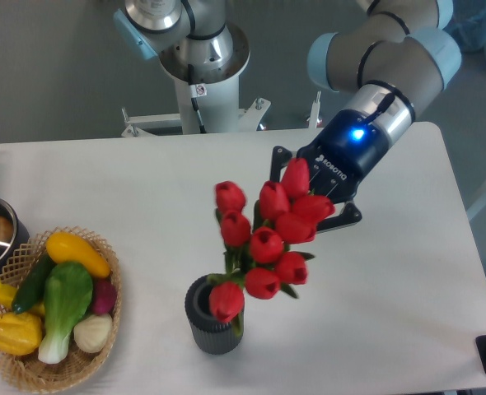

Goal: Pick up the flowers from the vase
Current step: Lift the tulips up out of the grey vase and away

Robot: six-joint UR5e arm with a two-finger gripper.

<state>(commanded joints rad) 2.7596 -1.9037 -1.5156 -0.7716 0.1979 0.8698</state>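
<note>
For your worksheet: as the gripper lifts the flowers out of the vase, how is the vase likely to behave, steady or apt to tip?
The vase is short and wide, so it probably stands steady. The flowers lean away from it toward the gripper, so a sideways drag could perhaps tip it. One bud overlaps its rim; whether any stems remain inside is unclear.

The hand grips the flowers, lifted above the vase on the worktop. A wicker basket sits left.

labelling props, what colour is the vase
Dark grey, ribbed vase, clearest in the fixed camera view.
</note>
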